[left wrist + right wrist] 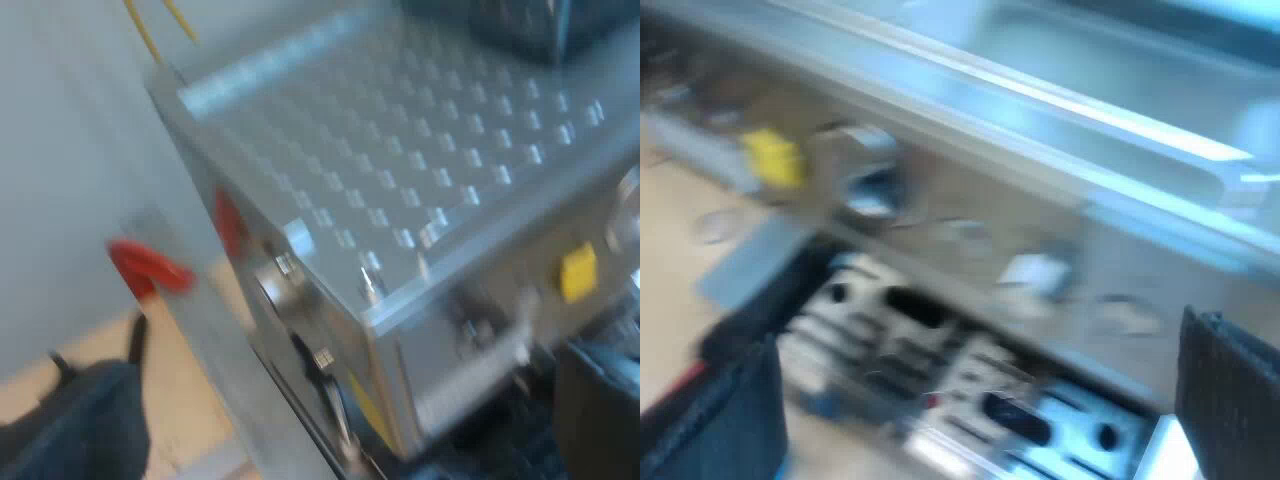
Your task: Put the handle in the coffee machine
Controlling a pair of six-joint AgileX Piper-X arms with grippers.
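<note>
Pale tabletop (185,390); espresso machine (400,180); holder's red end (150,268) beside it, seemingly unlocked. Left gripper (330,425), right gripper (980,410): fingers apart, empty. Next: grasp holder.

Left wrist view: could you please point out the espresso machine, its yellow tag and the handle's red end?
espresso machine (400,150), left wrist view, dimpled top.
yellow tag (578,272), left wrist view, middle.
red end (148,268), left wrist view, handle's tip.

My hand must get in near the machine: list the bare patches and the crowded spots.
Free: the dimpled top plate of the espresso machine, bare up to the hopper; the wooden tabletop by the red handle end. Crowded: the machine's front around the yellow button, over the slotted drip tray.
</note>
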